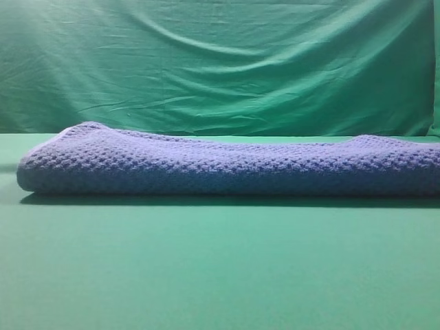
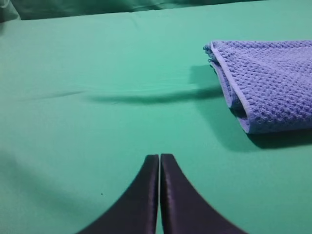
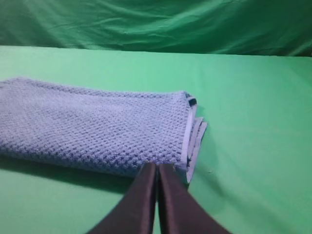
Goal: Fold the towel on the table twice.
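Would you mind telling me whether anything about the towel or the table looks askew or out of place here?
Little stands out. The towel lies folded on the table. At its right end the trimmed layer edges are slightly staggered rather than flush. Both grippers, left and right, are shut and hold nothing.

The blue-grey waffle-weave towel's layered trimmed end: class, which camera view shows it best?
The right wrist view: the blue-grey waffle-weave towel shows its top and stacked pale-trimmed layers at its right end. The left wrist view catches only the other end. The exterior high view shows a long side, cut off at the right.
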`<state>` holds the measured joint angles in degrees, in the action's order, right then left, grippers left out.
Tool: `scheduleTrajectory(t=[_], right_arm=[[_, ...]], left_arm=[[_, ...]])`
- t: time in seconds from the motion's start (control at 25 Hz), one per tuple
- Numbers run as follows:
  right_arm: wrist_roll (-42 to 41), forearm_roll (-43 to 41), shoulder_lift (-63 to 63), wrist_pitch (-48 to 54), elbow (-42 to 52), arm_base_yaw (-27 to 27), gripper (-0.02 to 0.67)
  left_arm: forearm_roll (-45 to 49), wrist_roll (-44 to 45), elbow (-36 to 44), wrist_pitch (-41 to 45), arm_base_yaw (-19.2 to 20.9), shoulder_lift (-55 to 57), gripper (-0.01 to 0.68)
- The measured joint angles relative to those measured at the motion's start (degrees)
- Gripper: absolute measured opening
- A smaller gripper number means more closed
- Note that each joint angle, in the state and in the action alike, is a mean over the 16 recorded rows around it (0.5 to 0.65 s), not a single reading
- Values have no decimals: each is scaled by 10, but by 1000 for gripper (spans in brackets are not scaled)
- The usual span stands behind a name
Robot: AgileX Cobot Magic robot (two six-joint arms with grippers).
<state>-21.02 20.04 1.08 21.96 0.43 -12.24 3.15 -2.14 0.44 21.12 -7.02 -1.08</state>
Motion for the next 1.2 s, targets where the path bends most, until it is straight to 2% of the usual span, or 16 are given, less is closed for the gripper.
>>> scheduleTrajectory(t=[0.48,1.2], right_arm=[[0,-6,0,30,5,0,0],[0,-6,0,15,9,8,0]], left_arm=[[4,28,2,1,0,1,0],[4,47,1,7,0,2,0]])
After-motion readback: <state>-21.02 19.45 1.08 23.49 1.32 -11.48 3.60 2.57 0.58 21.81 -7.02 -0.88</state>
